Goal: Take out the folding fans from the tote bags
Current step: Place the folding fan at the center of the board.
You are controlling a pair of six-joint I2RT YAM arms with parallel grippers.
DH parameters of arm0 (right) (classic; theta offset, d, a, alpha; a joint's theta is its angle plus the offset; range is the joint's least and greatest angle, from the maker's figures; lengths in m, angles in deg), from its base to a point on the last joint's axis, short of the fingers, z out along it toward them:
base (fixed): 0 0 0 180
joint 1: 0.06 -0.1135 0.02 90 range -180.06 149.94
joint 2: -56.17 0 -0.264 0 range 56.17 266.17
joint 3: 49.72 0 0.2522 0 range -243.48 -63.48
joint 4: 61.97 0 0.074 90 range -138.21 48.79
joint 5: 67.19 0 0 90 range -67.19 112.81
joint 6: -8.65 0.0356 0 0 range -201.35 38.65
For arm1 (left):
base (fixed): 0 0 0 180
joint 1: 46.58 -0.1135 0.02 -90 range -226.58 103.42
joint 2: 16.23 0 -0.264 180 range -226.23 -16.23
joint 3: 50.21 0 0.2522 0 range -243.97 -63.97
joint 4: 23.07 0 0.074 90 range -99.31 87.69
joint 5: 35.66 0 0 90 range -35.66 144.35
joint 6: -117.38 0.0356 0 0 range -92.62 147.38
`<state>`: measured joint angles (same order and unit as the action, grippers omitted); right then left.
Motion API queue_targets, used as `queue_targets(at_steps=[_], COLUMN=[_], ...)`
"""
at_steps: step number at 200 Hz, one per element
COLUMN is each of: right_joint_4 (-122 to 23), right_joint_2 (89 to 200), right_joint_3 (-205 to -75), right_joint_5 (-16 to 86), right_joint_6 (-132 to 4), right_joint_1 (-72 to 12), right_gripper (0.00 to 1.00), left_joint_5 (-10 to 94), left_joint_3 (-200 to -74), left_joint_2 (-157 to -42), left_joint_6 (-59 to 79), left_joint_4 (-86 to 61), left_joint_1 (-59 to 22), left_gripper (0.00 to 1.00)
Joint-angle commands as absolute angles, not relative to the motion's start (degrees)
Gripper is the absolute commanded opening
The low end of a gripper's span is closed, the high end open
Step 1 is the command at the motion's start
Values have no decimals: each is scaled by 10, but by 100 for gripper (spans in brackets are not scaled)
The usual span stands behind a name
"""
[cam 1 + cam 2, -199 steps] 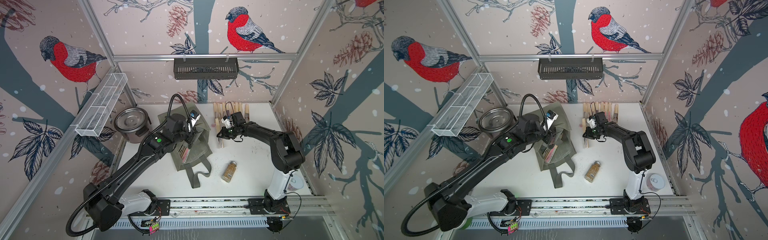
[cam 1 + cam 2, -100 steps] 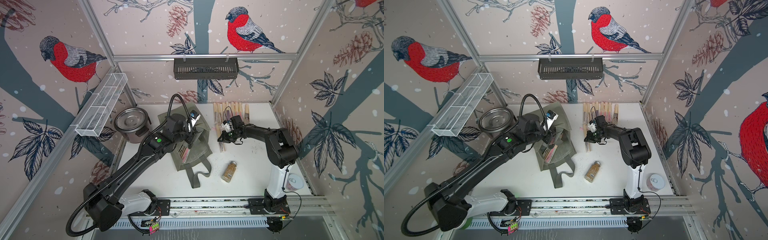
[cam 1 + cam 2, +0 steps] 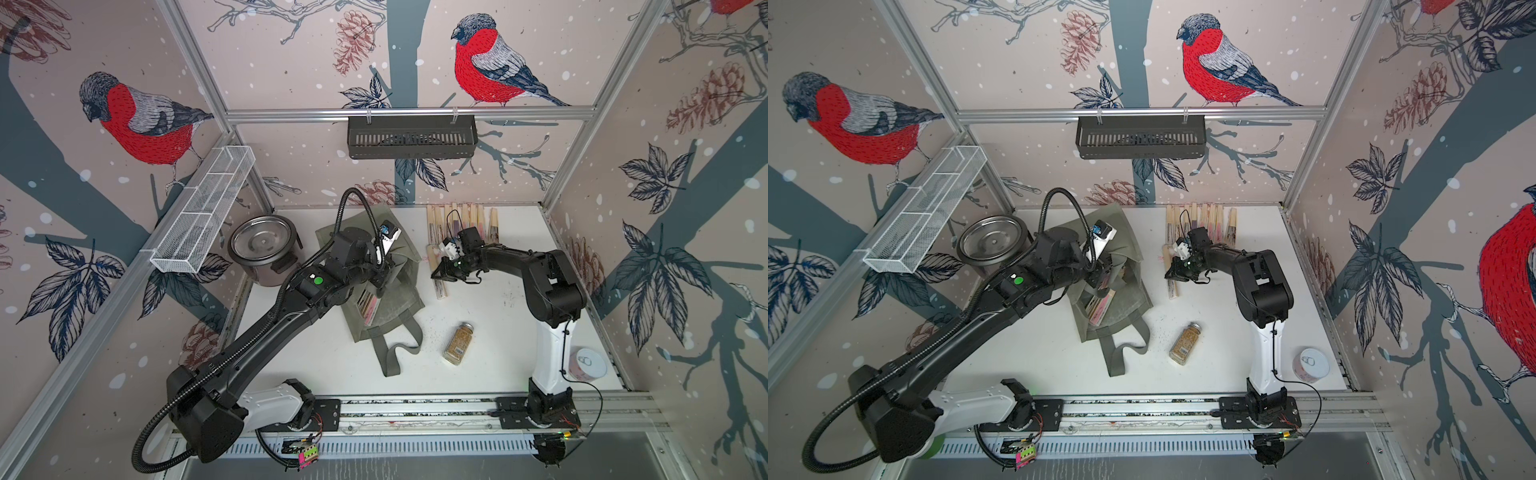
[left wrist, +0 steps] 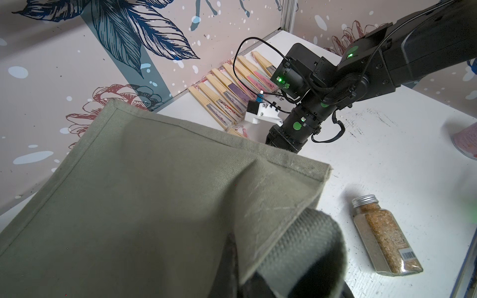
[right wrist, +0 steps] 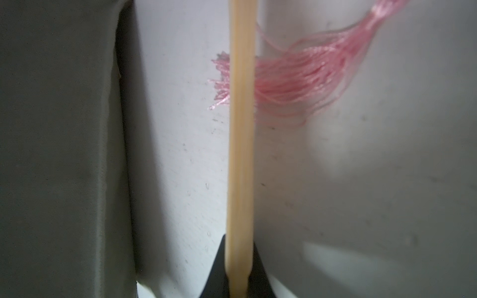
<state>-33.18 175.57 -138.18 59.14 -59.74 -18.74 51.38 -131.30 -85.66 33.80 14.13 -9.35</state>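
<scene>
centre of the frame in both top views: my left gripper [image 3: 381, 277] is pinched shut on the fabric of the olive tote bag [image 3: 405, 286]. the bag lies on the white table [image 3: 498, 332] with its strap handles trailing toward the lower edge. several folding fans [image 3: 368, 301] show inside its gaping mouth. just right of the bag, my right gripper [image 3: 441, 273] is closed on the pale sticks of one held fan [image 3: 440, 291]. in the right wrist view its pink tassel [image 5: 296, 85] spreads over the table. a row of fans [image 3: 461, 220] lies along the back wall, upper centre. a spice jar [image 3: 457, 344] lies lower right of the bag, and a steel pot [image 3: 262, 245] stands to the bag's left.
</scene>
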Motion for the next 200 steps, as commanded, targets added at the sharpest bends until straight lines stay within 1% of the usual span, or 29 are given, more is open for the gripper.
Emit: queue_targets(at_steps=[1, 33, 55, 94, 112, 151, 200], right_joint_4=[-316, -339, -329, -297, -280, -299, -332], right_joint_2=[1764, 1723, 1707, 1748, 1777, 1811, 1789], right_joint_3=[-1383, -1388, -1435, -1542, -1568, -1526, -1450], right_joint_5=[546, 581, 600, 646, 648, 648, 636], right_joint_6=[-597, -596, -590, -579, -587, -589, -585], right_joint_1=[-185, -188, -188, -191, -198, -201, -188], right_gripper=[11, 11, 11, 10, 10, 10, 10], left_joint_5=[517, 516, 515, 515, 517, 517, 514], left_joint_3=[-1315, -1316, -1316, -1315, -1315, -1315, -1315], left_joint_2=[-856, -856, -856, -857, -858, -858, -859], left_joint_6=[343, 343, 342, 343, 343, 343, 344], left_joint_4=[123, 123, 123, 123, 123, 123, 124], left_joint_1=[-94, -95, -95, -94, -94, -94, -94], left_gripper=[0, 0, 0, 0, 0, 0, 0])
